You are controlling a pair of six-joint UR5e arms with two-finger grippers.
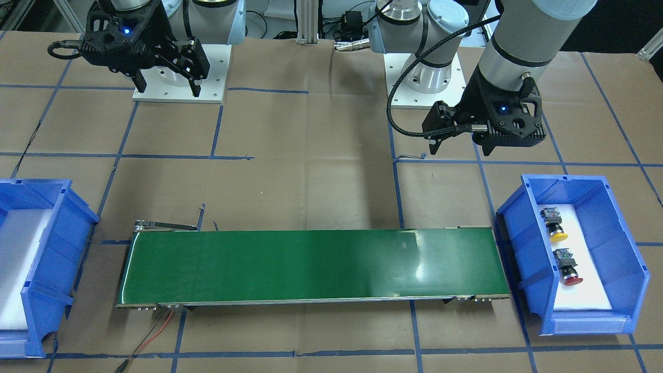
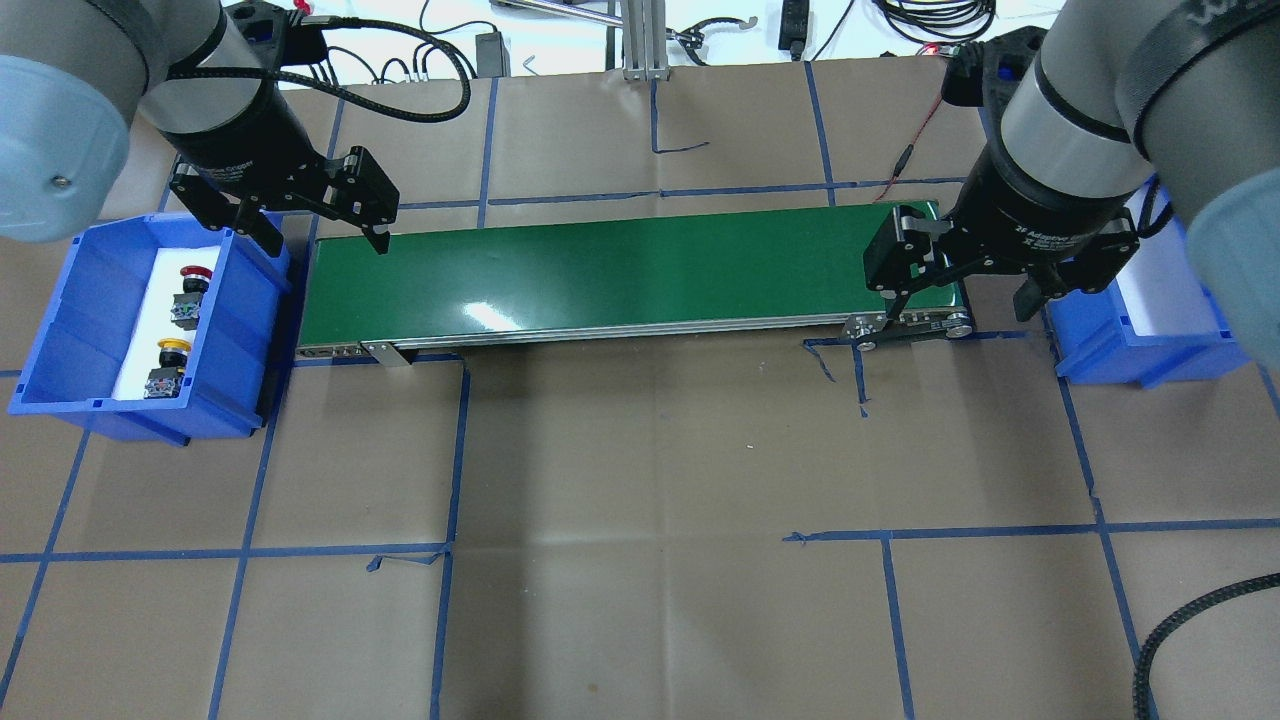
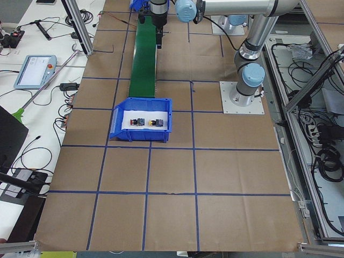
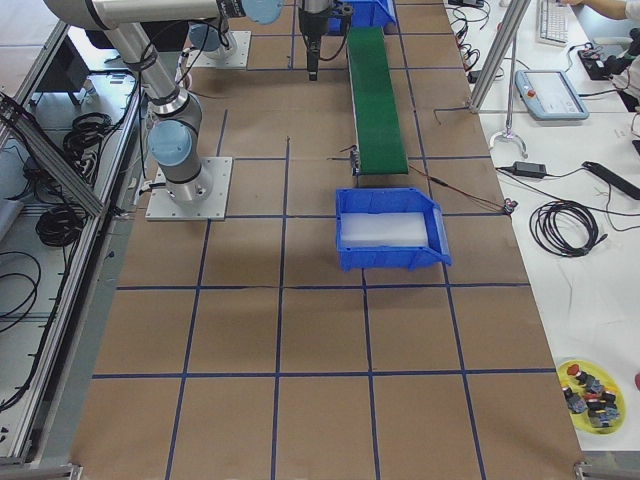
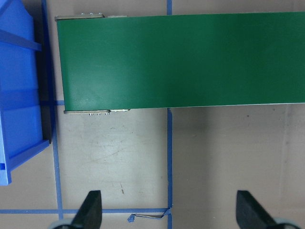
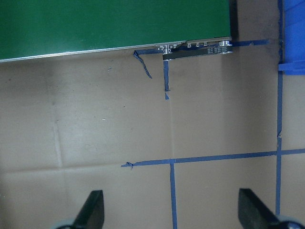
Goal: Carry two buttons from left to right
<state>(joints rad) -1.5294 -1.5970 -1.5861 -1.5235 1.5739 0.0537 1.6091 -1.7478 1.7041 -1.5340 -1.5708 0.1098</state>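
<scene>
Two buttons lie on white foam in the blue left bin [image 2: 60,330]: a red-capped button [image 2: 190,290] and a yellow-capped button [image 2: 168,362]. The front view shows the yellow button [image 1: 557,228] and red button [image 1: 568,269] in the same bin [image 1: 518,233]. My left gripper [image 2: 325,243] hangs open and empty above the table beside the conveyor's left end, beside the bin; its fingers [image 5: 90,210] hold nothing. My right gripper [image 2: 955,305] is open and empty over the table beside the conveyor's right end, and its wrist view shows bare paper between the fingers [image 6: 93,210].
A green conveyor belt [image 2: 620,270] runs between the bins. The blue right bin [image 2: 1130,350] holds only white foam. Red and black wires [image 1: 155,331] trail from the belt's end. A yellow dish of spare parts [image 4: 590,395] sits on a side bench.
</scene>
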